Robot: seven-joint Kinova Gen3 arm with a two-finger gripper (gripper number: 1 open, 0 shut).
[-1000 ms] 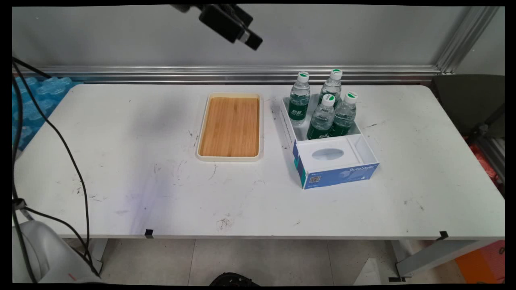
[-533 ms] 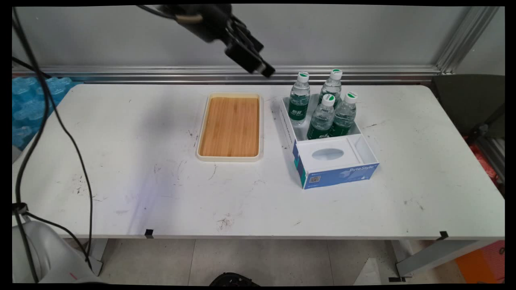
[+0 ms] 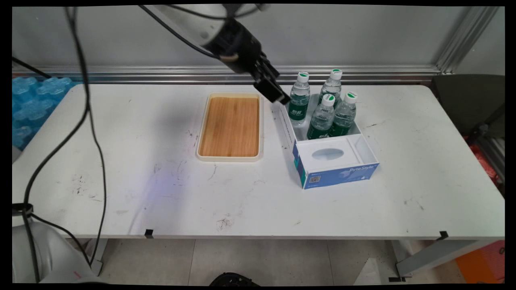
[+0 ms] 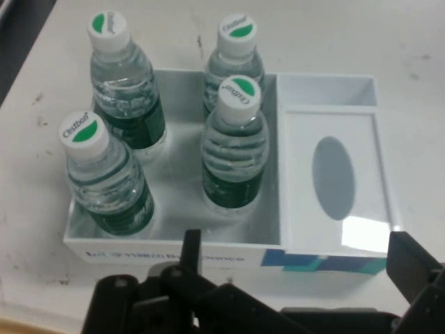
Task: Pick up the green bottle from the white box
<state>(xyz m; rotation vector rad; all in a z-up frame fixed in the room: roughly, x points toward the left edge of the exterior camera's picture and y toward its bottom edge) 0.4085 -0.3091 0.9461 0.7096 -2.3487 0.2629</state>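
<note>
Table (image 3: 121, 133): white, scuffed, wall behind. Arm (image 3: 201, 24) enters from upper left w/ black cables hanging. Tray (image 3: 229, 127): wood-lined, cream rim, mid-table, nothing on it. Box (image 3: 336, 171): white w/ blue front, just right of tray, 2 compartments; far one holds 4 bottles, near one has a white insert w/ oval opening (image 4: 332, 177). Bottles all upright, clear w/ green labels, white caps w/ green mark: back-left (image 3: 300, 98), back-right (image 3: 332, 85), front-left (image 3: 321, 117), front-right (image 3: 346, 113). In hand view they stand in 2 pairs, front pair close together, maybe touching; can't say for certain. Gripper (image 3: 278, 96): black, tilted down-right, hanging above the box's far-left corner, just beside back-left bottle, not touching it as far as main view shows. Hand view: gripper (image 4: 299, 268) looks down over the box's long side; fingers spread wide, one finger (image 4: 190, 249) over the box wall, the other at right edge, nothing btw them. Pincer released, holds nothing. Blue packs (image 3: 32, 104) past the table's left end.
</note>
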